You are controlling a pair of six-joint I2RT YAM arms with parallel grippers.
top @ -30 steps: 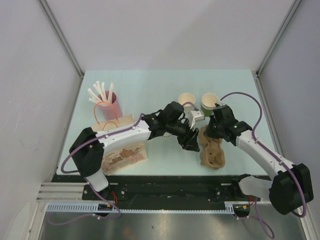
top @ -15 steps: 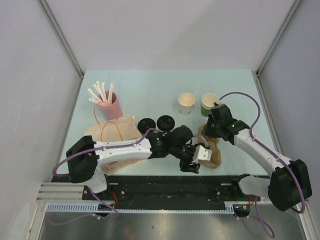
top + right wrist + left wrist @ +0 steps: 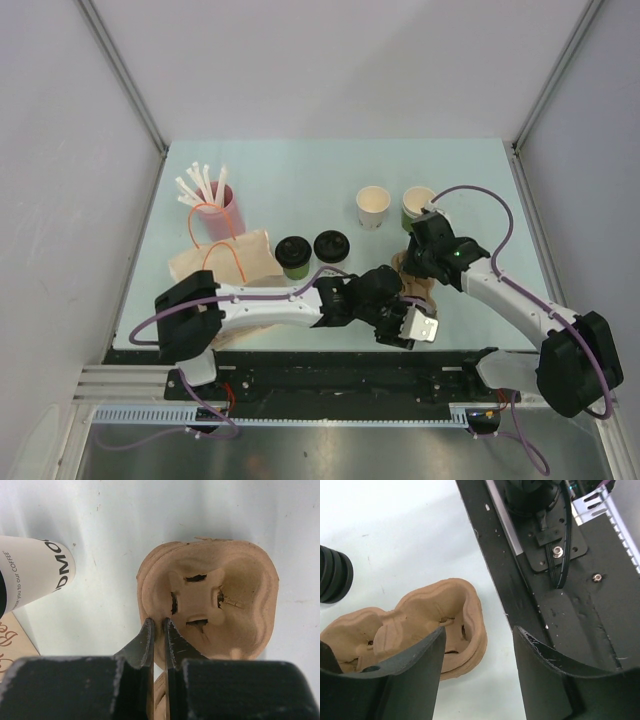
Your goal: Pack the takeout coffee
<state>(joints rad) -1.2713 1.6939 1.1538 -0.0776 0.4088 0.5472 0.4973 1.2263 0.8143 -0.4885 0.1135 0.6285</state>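
1. takeout coffee. the dark green cup [image 3: 294, 258] and the white cup [image 3: 329, 246], each under a black lid, stand upright side by side on the table [image 3: 280, 180], just right of the paper bag [image 3: 225, 262]. neither cup is held and neither sits in a tray well. a second ago my left arm lay across this spot and hid both. it has swung toward the near edge, so both lids now show in full from above.

2. pulp tray [image 3: 225, 595]. it lies to the right of the lidded cups, near them but apart. the wells that show are empty.

3. right pincer [image 3: 159, 625]. it is closed thin on the tray's rim, one finger outside the wall and one inside. it has kept this place over the last second. judgement: it is steadying the tray.

4. left pincer [image 3: 479, 630]. the jaws stand apart with nothing between them. it hovers over the tray's near end, close to the table's front edge. a second ago it was farther from that edge, at the tray's left side.

5. other items. the lidless white cup [image 3: 373, 205] and the lidless green cup [image 3: 418, 203] stand beyond the tray and are not part of this job.

6. meaning for the task. no cup is seated yet, so packing proper is still ahead. judgement: with the tray pinned and my left pincer free, the next move is to lower that pincer to the tray's near end. later it should grip a cup's wall below the lid and lower the cup straight into a well. a tilted entry could tip the cup or drag the light tray against my right grip.
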